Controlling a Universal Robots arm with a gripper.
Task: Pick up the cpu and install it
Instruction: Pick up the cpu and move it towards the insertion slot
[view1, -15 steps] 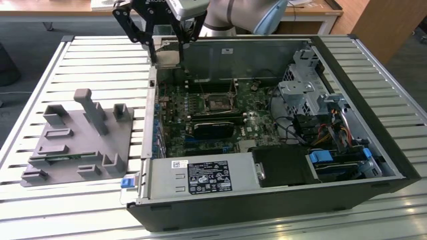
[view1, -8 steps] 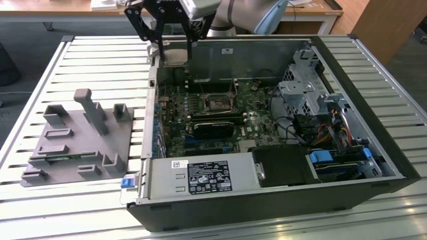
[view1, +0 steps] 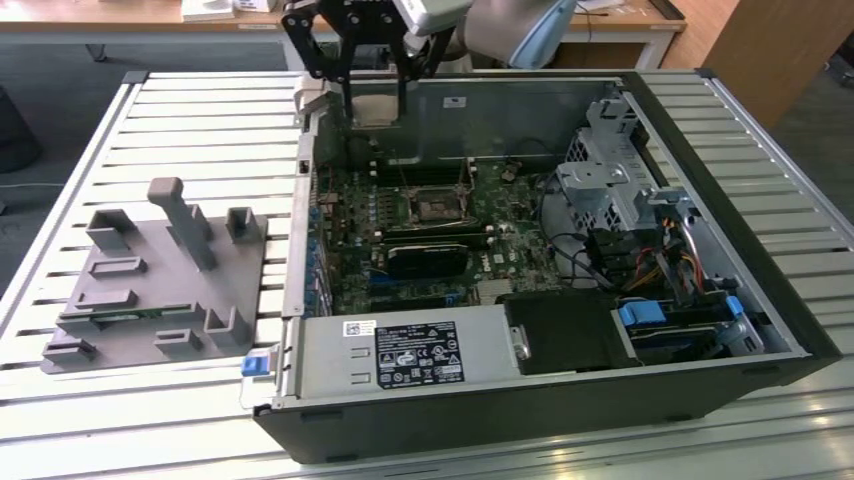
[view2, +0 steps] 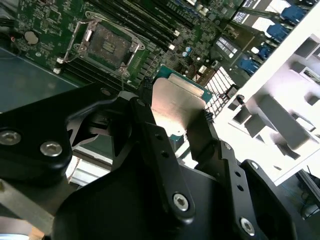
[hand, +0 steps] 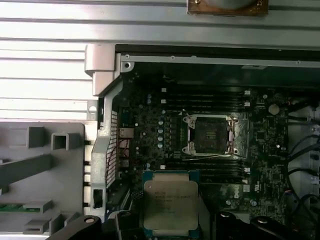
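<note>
My gripper (view2: 176, 102) is shut on the cpu (view2: 175, 110), a flat square chip with a silvery metal top and green rim, held by two opposite edges between the black fingers (view2: 150, 130). In the first wrist view the cpu (hand: 170, 205) hangs above the green motherboard, a short way from the open black socket (hand: 210, 135) with its metal frame. In the exterior view the gripper (view1: 367, 80) hovers over the far left corner of the open computer case (view1: 534, 410), with the socket (view1: 434, 207) lower down, near the board's middle.
A grey fixture block (view1: 147, 280) with upright posts lies on the slatted table at the exterior view's left, with a green memory stick (view1: 127, 318) in one slot. Inside the case are a drive cage (view1: 607, 190), cables (view1: 654, 270) and a power supply (view1: 400, 355).
</note>
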